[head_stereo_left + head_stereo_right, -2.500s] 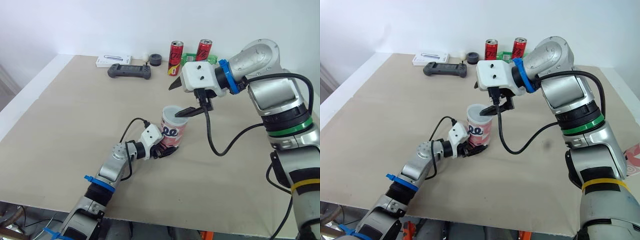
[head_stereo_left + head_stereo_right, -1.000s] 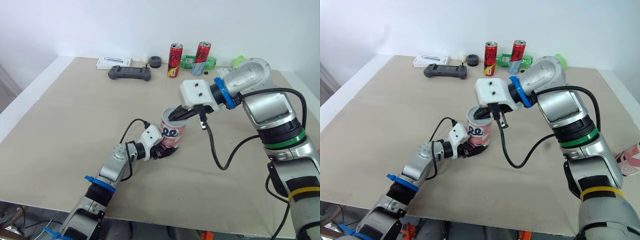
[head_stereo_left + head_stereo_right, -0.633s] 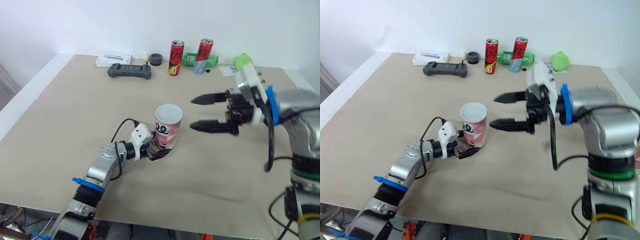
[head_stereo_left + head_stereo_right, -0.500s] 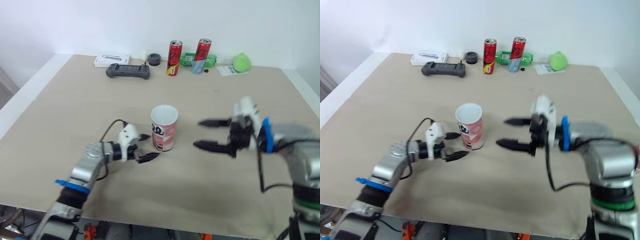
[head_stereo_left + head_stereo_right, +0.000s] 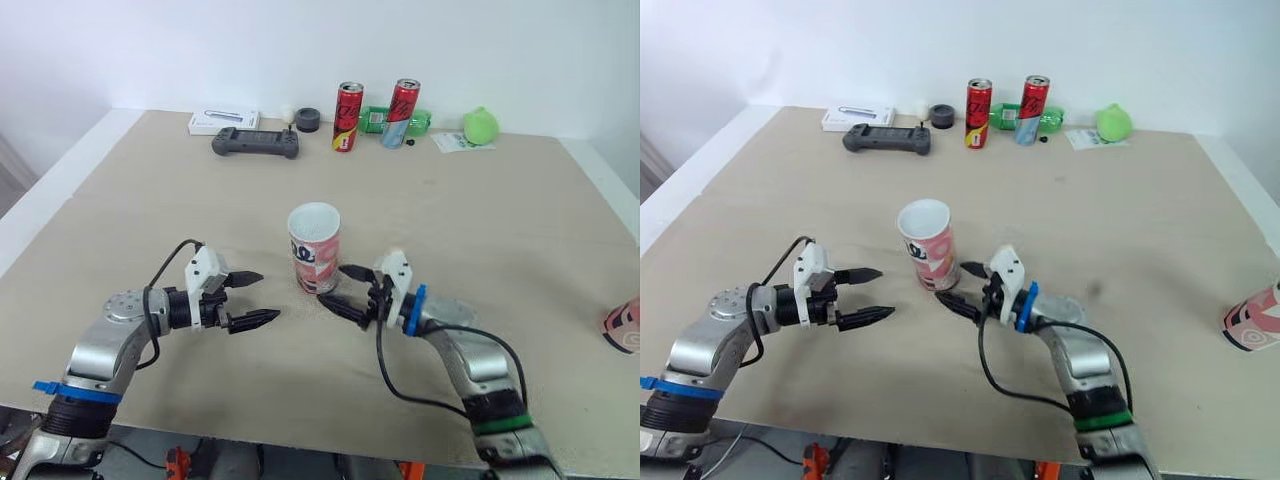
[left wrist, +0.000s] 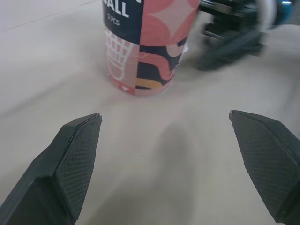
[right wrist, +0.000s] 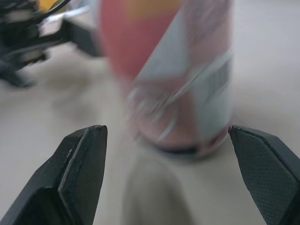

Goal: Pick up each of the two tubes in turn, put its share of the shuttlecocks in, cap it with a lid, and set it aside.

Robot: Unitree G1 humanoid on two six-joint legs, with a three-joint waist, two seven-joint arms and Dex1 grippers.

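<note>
Tube (image 5: 314, 247): stood upright at centre of table (image 5: 500, 220), flanked by left gripper (image 5: 270, 295) and right gripper (image 5: 330, 283), both spread, nothing held. Second tube (image 5: 624, 325): stood upright at right edge. Grip is best taken squarely at mid-body, tube kept vertical.

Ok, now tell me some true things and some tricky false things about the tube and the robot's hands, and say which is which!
1. The pink tube stands upright on the table. True.
2. The left hand is squeezing the tube. False: the left gripper is open and apart from it.
3. The right gripper is open. True.
4. The cans at the back have fallen over. False: both red cans stand upright.
5. A second tube stands upright far to the robot's right. True.
</note>
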